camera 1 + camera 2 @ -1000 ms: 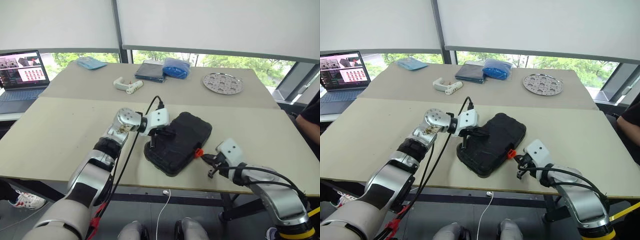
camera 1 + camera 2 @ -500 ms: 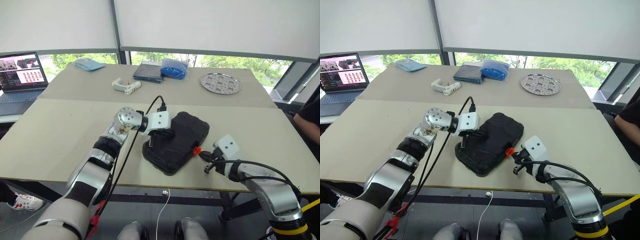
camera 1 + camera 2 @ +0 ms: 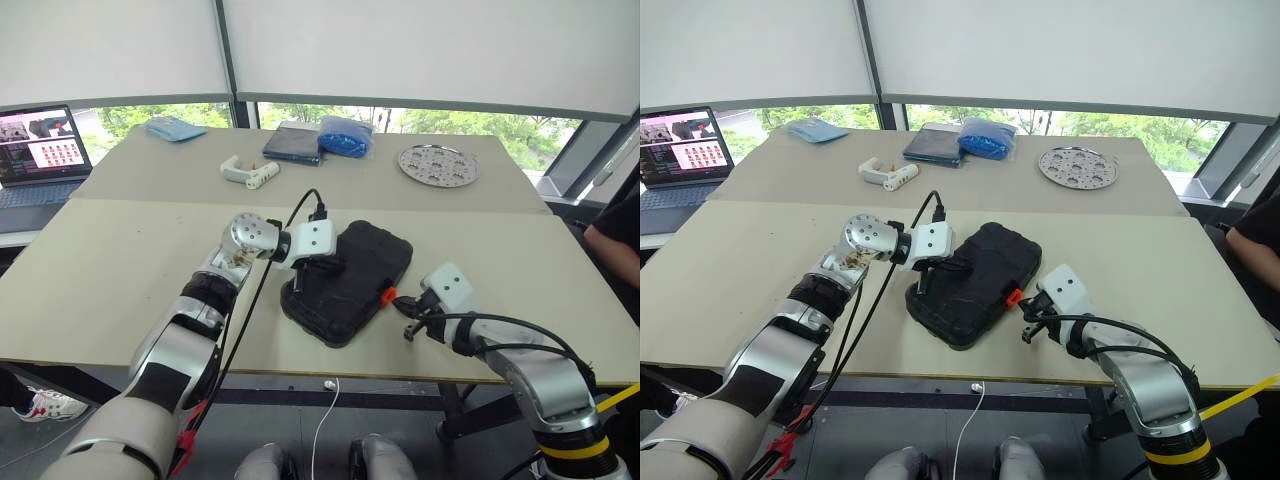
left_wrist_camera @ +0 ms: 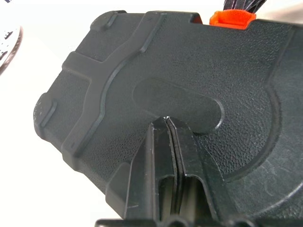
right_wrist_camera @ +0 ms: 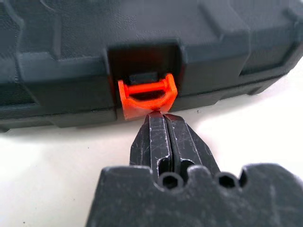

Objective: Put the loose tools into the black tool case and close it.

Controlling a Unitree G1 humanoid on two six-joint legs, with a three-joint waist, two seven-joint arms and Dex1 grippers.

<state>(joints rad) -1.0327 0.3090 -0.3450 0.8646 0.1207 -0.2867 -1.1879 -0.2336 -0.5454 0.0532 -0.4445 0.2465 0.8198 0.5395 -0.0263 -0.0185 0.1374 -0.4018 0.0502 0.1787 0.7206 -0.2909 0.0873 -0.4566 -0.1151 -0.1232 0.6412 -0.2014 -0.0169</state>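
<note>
The black tool case lies closed near the table's front edge, ribbed lid up. My left gripper is shut, its fingertips pressed on the lid's oval recess. The small orange latch hangs down from the case's front wall. My right gripper is shut, its tips right under the latch and touching its lower edge; in the left eye view it sits at the case's right side. The inside of the case is out of view.
A white pistol-shaped tool, a dark flat pouch, a blue bag and a perforated metal disc lie at the back. A laptop stands far left. A person's arm shows at the right edge.
My right gripper has crept left and up to the orange latch. The left gripper stays pressed on the lid. The camera has shifted slightly.
</note>
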